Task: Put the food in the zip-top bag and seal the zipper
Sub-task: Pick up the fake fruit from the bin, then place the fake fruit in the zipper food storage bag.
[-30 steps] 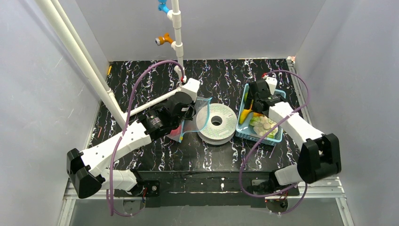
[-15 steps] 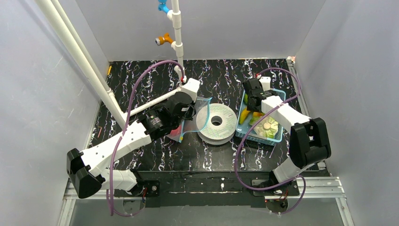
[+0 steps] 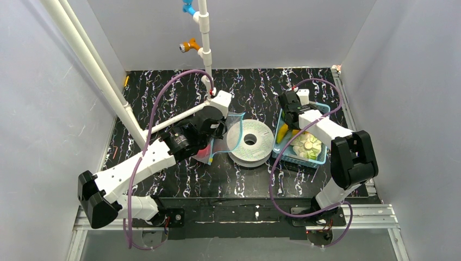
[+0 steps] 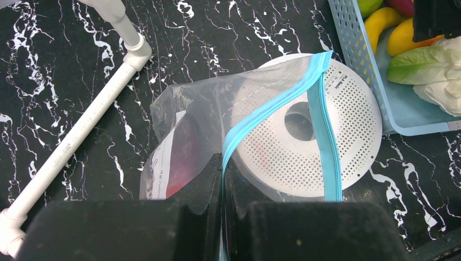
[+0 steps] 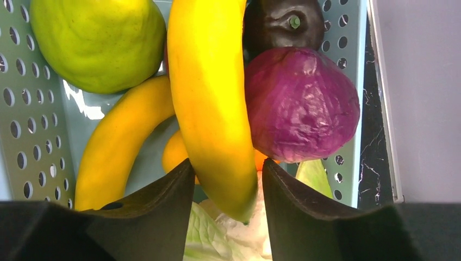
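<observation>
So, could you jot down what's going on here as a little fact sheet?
left end effector: shut on the zipper of the zip-top bag
bag: clear, its mouth edge lying over a white perforated disc
right end effector: astride a yellow banana in the blue basket; firm grip unclear
also in basket: green pear, purple cabbage

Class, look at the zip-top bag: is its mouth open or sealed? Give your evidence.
Open: the zipper splits into two teal strips over the white spool; the left gripper pinches one.
</observation>
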`<control>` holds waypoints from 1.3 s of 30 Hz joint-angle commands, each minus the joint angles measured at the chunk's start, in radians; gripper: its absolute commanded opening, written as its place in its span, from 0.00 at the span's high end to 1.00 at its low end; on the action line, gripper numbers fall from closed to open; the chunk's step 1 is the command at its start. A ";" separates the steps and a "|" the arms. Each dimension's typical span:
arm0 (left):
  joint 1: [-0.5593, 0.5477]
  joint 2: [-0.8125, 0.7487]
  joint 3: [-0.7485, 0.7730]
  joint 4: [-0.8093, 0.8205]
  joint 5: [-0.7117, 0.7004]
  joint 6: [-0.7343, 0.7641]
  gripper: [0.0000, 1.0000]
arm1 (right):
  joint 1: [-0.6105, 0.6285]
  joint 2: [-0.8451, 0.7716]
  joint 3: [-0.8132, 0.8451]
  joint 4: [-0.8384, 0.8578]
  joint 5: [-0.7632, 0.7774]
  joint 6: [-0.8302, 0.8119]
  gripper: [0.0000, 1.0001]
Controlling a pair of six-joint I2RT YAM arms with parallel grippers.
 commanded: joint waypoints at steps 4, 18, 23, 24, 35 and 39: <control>-0.002 0.007 0.016 -0.012 0.012 -0.018 1.00 | 0.025 -0.041 0.067 0.016 0.078 -0.033 0.69; -0.002 0.018 0.035 -0.037 0.014 -0.026 1.00 | 0.027 -0.398 0.011 0.080 -0.207 0.003 0.91; -0.002 0.004 0.037 -0.036 0.021 -0.031 1.00 | 0.027 -0.599 -0.100 0.216 -0.608 -0.009 0.96; -0.002 0.002 0.038 -0.039 0.021 -0.031 1.00 | 0.026 -0.622 -0.118 0.240 -0.677 -0.004 0.96; -0.002 -0.031 0.017 -0.016 -0.020 -0.016 1.00 | 0.053 -0.728 -0.467 1.003 -1.443 0.642 0.99; -0.002 -0.021 0.017 -0.017 -0.029 -0.013 1.00 | 0.146 -0.764 -0.539 1.123 -1.389 0.728 0.99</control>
